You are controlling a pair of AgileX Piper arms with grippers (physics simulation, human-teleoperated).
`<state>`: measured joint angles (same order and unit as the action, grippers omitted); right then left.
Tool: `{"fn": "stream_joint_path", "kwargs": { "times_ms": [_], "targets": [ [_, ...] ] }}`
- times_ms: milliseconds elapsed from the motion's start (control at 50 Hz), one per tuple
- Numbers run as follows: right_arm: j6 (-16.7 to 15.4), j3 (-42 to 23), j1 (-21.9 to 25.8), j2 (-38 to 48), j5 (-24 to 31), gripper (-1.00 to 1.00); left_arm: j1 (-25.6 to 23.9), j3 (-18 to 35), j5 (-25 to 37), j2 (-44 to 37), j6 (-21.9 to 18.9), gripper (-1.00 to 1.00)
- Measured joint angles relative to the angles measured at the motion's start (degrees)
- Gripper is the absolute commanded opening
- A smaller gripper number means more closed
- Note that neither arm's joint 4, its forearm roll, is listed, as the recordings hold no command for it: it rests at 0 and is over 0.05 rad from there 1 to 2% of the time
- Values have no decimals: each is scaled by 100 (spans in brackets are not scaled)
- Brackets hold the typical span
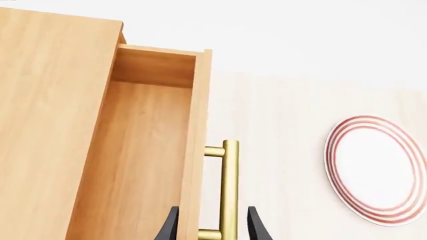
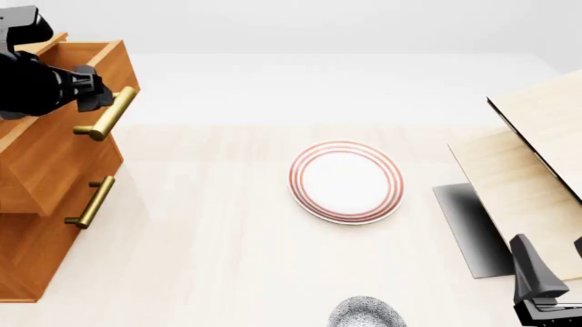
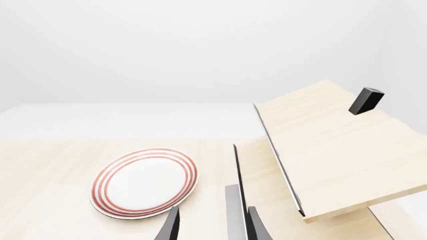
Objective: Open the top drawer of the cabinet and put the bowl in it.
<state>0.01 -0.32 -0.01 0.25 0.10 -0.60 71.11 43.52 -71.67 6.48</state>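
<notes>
The left end effector (image 1: pixel 212 227) seems open, astride the pulled-out top drawer's (image 2: pixel 54 146) front; no writing shows.

Your cabinet (image 2: pixel 41 225) stands far left, its top drawer (image 2: pixel 64 102) pulled out. The plate (image 2: pixel 347 181) lies mid-table, the bowl (image 2: pixel 366 313) nearer you, a wooden structure (image 2: pixel 527 163) right.
</notes>
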Motion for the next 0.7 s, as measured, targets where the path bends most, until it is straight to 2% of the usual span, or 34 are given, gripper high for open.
{"fn": "stream_joint_path", "kwargs": {
  "times_ms": [700],
  "targets": [
    [4,3,-8,-3,3,100,-502,99,157,-37,-142,100]
  ]
}}
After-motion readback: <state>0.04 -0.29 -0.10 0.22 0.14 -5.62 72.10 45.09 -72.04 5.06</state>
